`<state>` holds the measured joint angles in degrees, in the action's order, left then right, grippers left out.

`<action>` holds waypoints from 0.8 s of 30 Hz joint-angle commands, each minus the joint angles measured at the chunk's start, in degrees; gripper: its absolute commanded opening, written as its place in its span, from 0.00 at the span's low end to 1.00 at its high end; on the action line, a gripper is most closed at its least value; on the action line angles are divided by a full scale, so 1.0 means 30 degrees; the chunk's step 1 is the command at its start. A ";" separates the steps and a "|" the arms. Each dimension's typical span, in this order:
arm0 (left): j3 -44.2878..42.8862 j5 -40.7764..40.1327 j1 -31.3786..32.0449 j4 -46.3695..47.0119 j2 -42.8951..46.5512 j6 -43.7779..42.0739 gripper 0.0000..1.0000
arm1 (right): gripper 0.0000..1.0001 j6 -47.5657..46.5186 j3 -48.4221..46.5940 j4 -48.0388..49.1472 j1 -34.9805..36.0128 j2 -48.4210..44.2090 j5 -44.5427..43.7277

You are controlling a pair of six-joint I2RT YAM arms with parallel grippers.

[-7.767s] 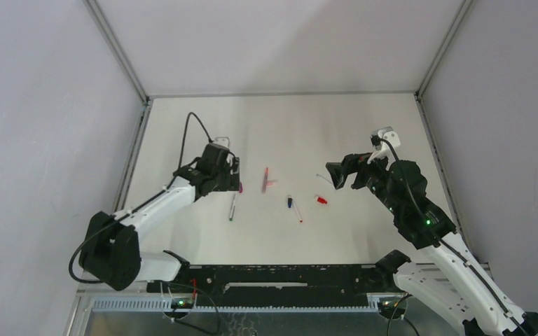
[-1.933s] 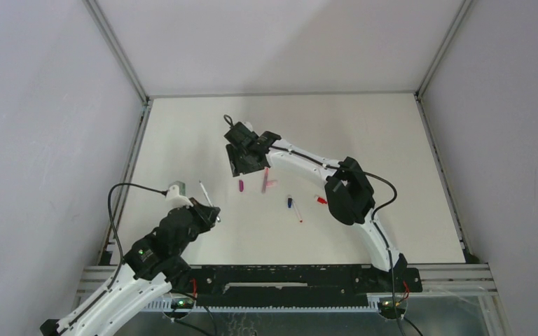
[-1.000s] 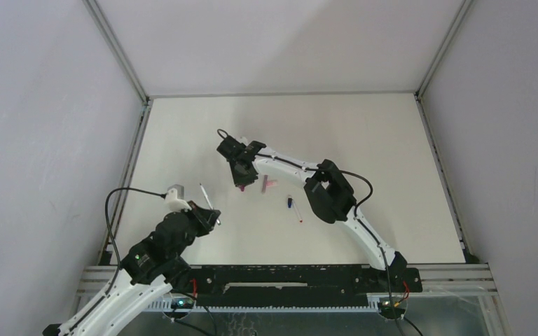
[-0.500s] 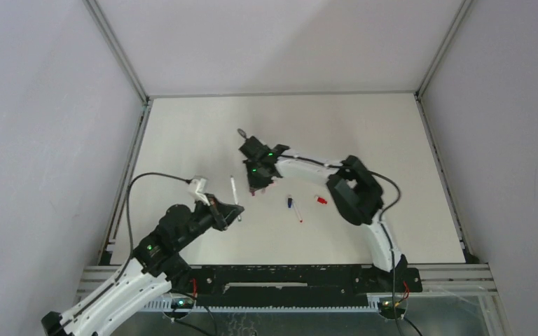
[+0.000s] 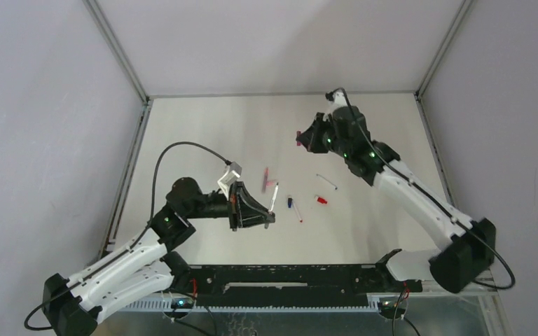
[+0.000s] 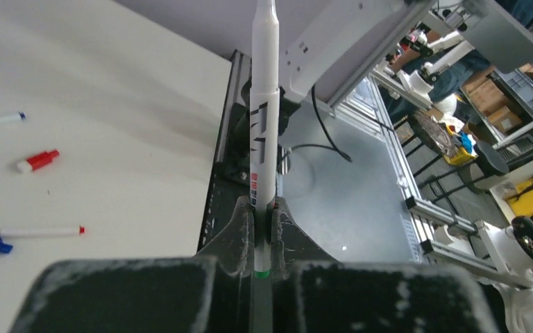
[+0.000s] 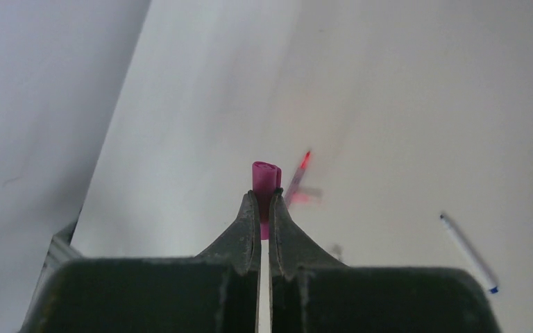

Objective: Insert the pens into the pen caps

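Now | left hand [image 6: 262, 208] grips white pen [image 6: 264, 125] | right hand [image 7: 264, 202] grips magenta cap [image 7: 266, 176]

Loose pens [image 5: 298, 213] on table [image 5: 196, 140], right of left gripper [image 5: 269, 220], nearer than right gripper [image 5: 301, 138]

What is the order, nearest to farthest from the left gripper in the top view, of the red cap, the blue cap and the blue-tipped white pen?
1. blue cap, just right of the left gripper
2. red cap, farther right
3. blue-tipped white pen, right and farther back
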<state>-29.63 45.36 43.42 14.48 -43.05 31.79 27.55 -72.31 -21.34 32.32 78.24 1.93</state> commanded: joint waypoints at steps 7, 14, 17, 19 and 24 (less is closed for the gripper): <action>-0.3006 -0.3834 0.0175 -0.0510 -0.2902 -0.1197 0.00 | 0.00 0.0829 0.6299 0.8167 0.1511 -0.7562 0.3783; -0.3289 -0.3393 0.0236 0.0102 -0.3756 -0.1039 0.00 | 0.00 0.0706 0.6585 1.0009 0.2325 -0.9014 0.3898; -0.3246 -0.3203 0.0234 0.0153 -0.3731 -0.0924 0.00 | 0.00 0.0860 0.6466 1.0222 0.2338 -0.8746 0.4016; -0.3106 -0.3225 0.0234 0.0190 -0.3595 -0.0869 0.00 | 0.00 0.0930 0.6422 1.0334 0.2456 -0.8514 0.4138; -0.2727 -0.3143 0.0238 0.0444 -0.3202 -0.0647 0.00 | 0.00 0.0847 0.6426 1.0293 0.3076 -0.8092 0.3937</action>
<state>-35.97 35.51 43.77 12.88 -54.33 29.58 29.91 -52.45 7.09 40.05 53.23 13.47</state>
